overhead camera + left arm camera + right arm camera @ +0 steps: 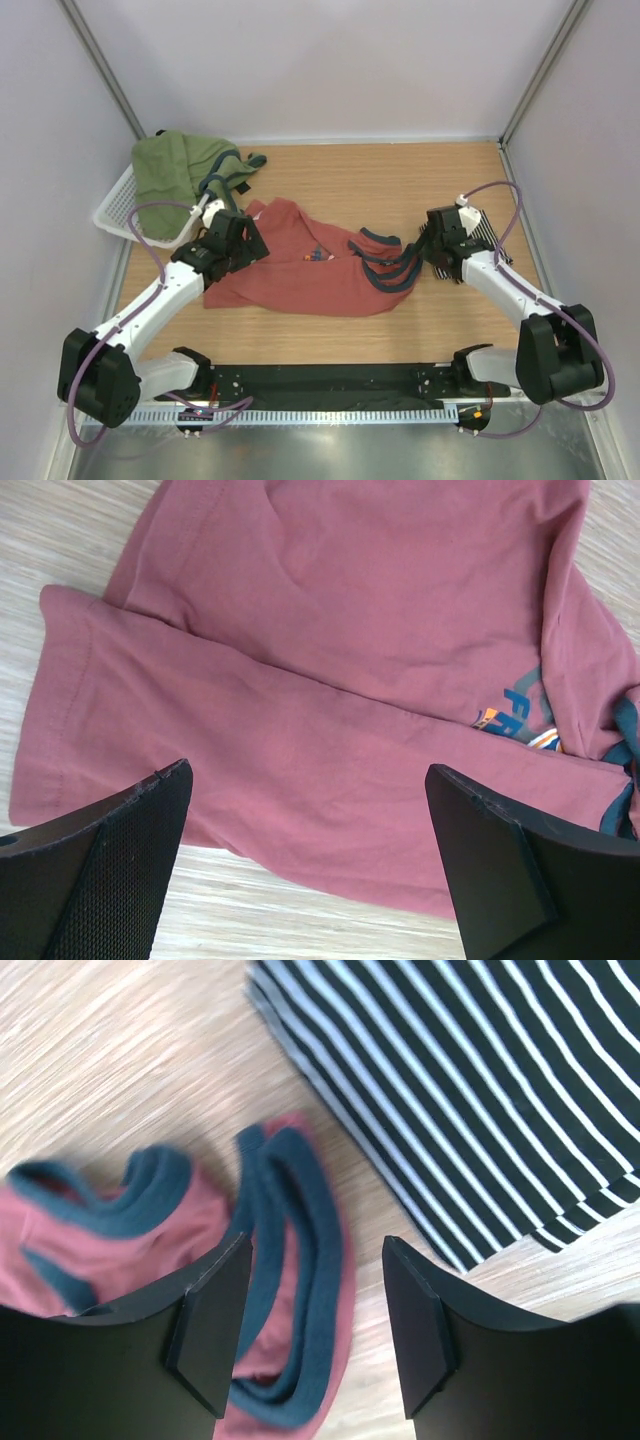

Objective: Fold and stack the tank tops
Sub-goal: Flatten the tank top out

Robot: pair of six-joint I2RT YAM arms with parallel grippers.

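Salmon-red tank top (300, 272) lies crumpled and partly folded in the middle of the desk (400, 190). Its hem end is toward the left arm, and its dark teal straps (385, 262) fan out toward the right arm. A small printed logo (515, 712) shows on the front.

Left gripper (248, 238) is over the hem-side edge of the red top with its jaws wide apart and nothing between them. In the left wrist view the left gripper (308, 775) is above the cloth. A folded-over layer of the red top (330, 660) fills most of that view, and bare desk shows at the near edge and at left.

Right gripper (432, 252) is at the strap end, between the red top and the striped tank top (492, 238). Its jaws are apart and clamp nothing. In the right wrist view the right gripper (318, 1243) hangs over a teal-trimmed strap loop (300, 1260) lying on the desk; I can't tell whether the finger beside it touches the trim.

The striped top (480, 1090) is flat just beyond the gripper on the far-right side. Its edge is near the strap but apart from it, with a strip of wood between. In the top view the right gripper hides most of the striped top.

White basket (115, 212) is at the far-left corner with green cloth (175, 165) piled in it and spilling over the rim, almost to the red top but well apart from the striped one.
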